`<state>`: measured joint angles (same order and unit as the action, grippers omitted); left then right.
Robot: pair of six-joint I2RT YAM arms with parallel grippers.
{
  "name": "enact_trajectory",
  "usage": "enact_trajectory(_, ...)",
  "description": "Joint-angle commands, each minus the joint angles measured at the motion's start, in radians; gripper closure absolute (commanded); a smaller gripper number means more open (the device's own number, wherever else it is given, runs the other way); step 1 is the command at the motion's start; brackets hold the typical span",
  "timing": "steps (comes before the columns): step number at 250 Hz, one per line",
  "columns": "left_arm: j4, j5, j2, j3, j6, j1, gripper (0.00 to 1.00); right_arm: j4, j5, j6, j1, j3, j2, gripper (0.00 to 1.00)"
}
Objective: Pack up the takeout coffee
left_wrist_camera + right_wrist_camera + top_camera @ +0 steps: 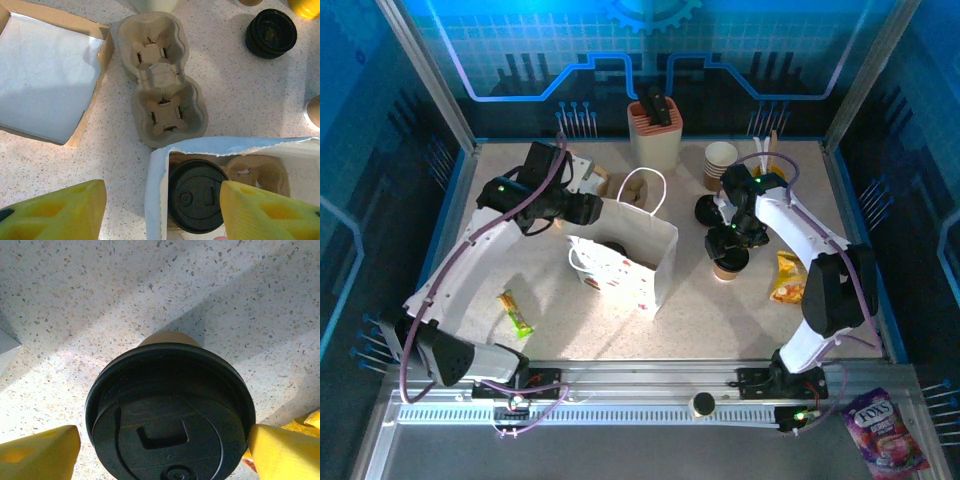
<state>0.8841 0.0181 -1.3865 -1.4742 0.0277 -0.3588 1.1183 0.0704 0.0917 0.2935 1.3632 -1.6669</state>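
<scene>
While one lidded cup (728, 268) at the bag's (645, 285) three o'clock is being straddled by the right gripper (164, 450), jaws apart, another lidded cup (195, 200) is being cradled inside the bag. Above the bag hangs the left gripper (160, 200), jaws parted.

Top camera high behind the arm bases, looking down on the desk (570, 320), left wrist camera facing down past the left end effector (162, 212) into the white bag (235, 145) just below it, right wrist camera close over the lidded cup (170, 410), bag and cup shared with the top view
</scene>
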Motion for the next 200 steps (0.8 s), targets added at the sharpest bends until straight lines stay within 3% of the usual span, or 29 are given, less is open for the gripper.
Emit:
enact_trajectory(1,-0.012,-0.026,0.016,0.010,0.010,0.010,0.38,0.036,-0.016,-0.015,0.003,0.000,-0.008,0.12)
enact_trajectory(200,-0.010,-0.032,0.006,0.014,0.011,0.010,0.37,0.029,-0.014,-0.018,-0.004,-0.034,-0.005,0.14)
